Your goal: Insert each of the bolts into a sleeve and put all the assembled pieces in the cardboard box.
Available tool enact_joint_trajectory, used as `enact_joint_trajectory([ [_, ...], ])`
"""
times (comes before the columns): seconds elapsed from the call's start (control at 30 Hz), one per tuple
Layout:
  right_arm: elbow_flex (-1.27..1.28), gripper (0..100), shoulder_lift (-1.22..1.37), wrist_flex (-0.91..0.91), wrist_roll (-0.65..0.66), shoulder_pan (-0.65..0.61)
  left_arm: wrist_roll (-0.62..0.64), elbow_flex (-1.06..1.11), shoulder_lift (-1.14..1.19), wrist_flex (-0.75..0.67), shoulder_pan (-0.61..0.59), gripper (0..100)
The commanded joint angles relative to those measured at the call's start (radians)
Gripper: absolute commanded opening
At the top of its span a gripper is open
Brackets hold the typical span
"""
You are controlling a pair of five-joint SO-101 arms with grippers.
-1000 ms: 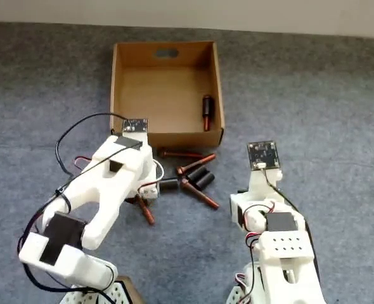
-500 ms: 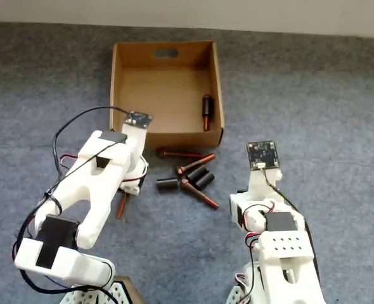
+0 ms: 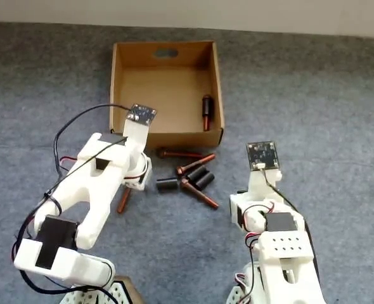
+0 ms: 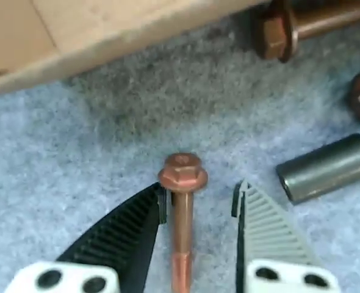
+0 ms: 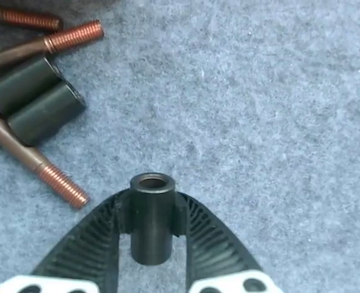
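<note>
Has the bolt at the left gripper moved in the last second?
Yes. The bolt between the left gripper fingers slid to the robot's left, away from the nearest loose sleeve, which stayed put.

— From where do we look in the high view?
— From above the arm bases, down over the grey worktop, facing the cardboard box at its far side
— And our wrist views?
— Both sit low and close. The left looks past the left gripper to the box's near wall; the right looks past the right gripper onto the worktop
— What do we share?
— The loose bolts and sleeves between the arms
</note>
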Motion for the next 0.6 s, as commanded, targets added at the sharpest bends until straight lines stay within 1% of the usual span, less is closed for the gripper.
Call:
enact_joint_trajectory([
  [0.0,-0.005,0.6,-0.021,-0.015,-0.009,-0.001,-0.008,0.024,-0.044,-0.063,-0.013,18],
  [0.1,-0.005,0.6,-0.021,-0.015,-0.009,-0.001,-0.008,0.059,-0.044,-0.103,-0.013,18],
  [0.23,-0.005,0.6,-0.021,-0.015,-0.009,-0.001,-0.008,0.067,-0.044,-0.101,-0.013,18],
  [0.3,-0.005,0.6,-0.021,-0.015,-0.009,-0.001,-0.008,0.067,-0.044,-0.101,-0.013,13],
  [0.4,-0.005,0.6,-0.021,-0.013,-0.009,-0.001,-0.008,0.067,-0.044,-0.101,-0.013,0],
  [0.47,-0.005,0.6,-0.021,-0.013,-0.009,-0.001,-0.009,0.068,-0.044,-0.101,-0.008,1],
  [0.57,-0.005,0.6,-0.021,-0.013,-0.009,-0.001,-0.009,0.068,-0.045,-0.101,-0.002,1],
])
